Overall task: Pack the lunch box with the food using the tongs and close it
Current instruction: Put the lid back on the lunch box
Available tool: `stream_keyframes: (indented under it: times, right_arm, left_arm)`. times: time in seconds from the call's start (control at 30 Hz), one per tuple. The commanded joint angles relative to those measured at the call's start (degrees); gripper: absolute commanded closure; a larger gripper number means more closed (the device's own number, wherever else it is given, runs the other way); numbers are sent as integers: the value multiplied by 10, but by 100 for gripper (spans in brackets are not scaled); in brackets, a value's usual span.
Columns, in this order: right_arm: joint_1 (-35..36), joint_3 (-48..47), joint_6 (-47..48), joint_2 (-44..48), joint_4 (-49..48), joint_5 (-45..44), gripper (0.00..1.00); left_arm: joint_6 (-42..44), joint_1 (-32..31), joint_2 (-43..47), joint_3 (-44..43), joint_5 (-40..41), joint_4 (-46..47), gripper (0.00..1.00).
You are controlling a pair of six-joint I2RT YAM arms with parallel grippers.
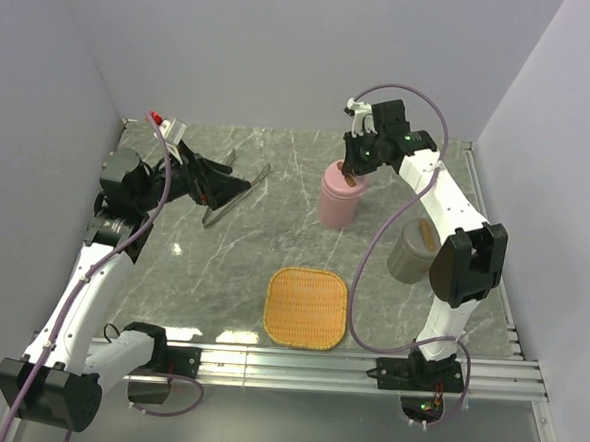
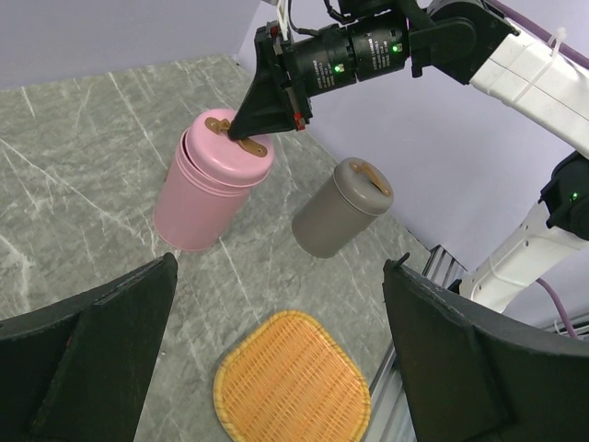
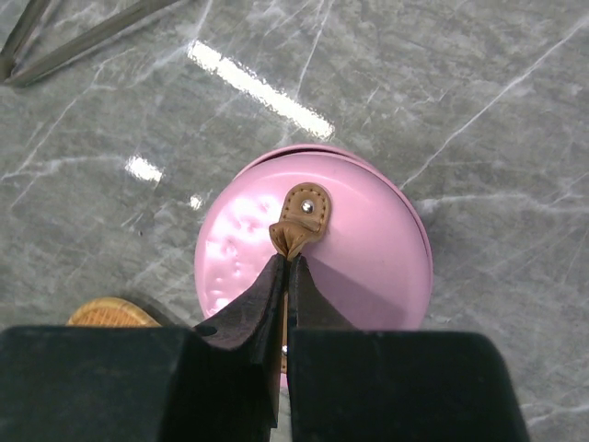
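Observation:
The lunch box's tall pink cup [image 1: 336, 202] stands at the back centre with its pink lid [image 3: 368, 258] on top. My right gripper [image 3: 288, 262] is shut on the lid's brown leather strap [image 3: 302, 216], straight above the cup [image 2: 207, 189]. The tall grey cup [image 1: 410, 250] stands lidded to the right, partly behind the right arm. The silver tongs [image 1: 239, 190] lie on the table at the back left. My left gripper [image 1: 227, 182] hovers over them, open and holding nothing; its black fingers [image 2: 101, 341] stand wide apart. No food shows in any view.
The woven orange-yellow tray [image 1: 307, 307] lies near the front centre with nothing on it. It also shows in the left wrist view [image 2: 293, 382]. A metal rail [image 1: 366, 366] runs along the near edge and another along the right side.

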State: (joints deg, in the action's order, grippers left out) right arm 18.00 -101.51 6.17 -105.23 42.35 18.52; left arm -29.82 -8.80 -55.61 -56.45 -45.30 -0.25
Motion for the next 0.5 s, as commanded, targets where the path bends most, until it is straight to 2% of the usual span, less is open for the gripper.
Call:
stream_keyframes:
  times: [0.0,0.47]
  right_arm:
    - [-5,4,-11,36,-50,13,100]
    - [-11,42,-34,33,-89,33,100]
  left_arm:
    - [-6,2,9,1,-13,24,1]
    - [-12,2,6,5,-9,32,1]
